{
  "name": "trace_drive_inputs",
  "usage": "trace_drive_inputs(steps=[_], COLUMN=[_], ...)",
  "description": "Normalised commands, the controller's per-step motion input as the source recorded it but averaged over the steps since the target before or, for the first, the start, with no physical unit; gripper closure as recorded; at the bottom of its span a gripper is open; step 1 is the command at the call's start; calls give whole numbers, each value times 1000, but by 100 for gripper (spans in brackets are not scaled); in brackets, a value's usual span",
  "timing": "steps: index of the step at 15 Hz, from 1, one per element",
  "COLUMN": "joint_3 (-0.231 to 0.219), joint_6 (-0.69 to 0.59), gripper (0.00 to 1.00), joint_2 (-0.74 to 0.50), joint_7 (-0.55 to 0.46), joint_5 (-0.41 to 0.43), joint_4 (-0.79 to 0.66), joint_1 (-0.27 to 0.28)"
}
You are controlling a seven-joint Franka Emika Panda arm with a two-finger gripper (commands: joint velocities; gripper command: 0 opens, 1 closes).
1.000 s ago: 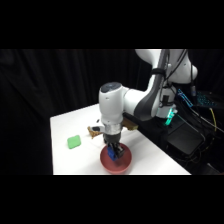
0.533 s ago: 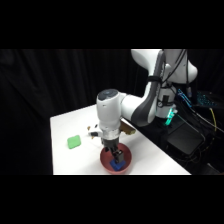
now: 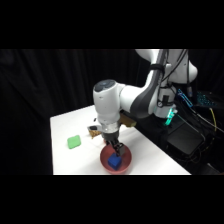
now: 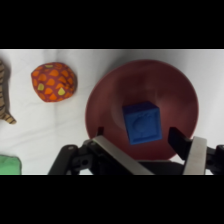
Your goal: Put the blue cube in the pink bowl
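The blue cube (image 4: pixel 142 122) lies on the floor of the pink bowl (image 4: pixel 172 82), a little tilted. My gripper (image 4: pixel 139 142) hangs just above it, open, one finger on each side of the cube and neither touching it. In the side view the gripper (image 3: pixel 117 149) stands straight over the bowl (image 3: pixel 104 159) near the table's front edge, and the cube (image 3: pixel 115 162) shows inside below the fingertips.
A flat green block (image 3: pixel 74 142) lies left of the bowl on the white table (image 3: pixel 65 125). A red-orange patterned ball (image 4: pixel 53 81) sits close beside the bowl, and a brown striped object (image 4: pixel 5 100) lies beyond it. Dark equipment stands off the table's right.
The gripper has let go of the blue cube, which now rests in the bowl. The hand has risen slightly above it.
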Motion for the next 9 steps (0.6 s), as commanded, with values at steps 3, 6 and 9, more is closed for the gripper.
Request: trace_drive_inputs(steps=[3,6,9], joint_3=[1,17,27], joint_6=[-377,-336,-320], gripper=[0,0,0], joint_2=[-448,-389,-386], joint_7=[-41,-42,-30], joint_5=[-22,-13,-15], joint_4=[-119,-78,-45], joint_1=[45,31,28])
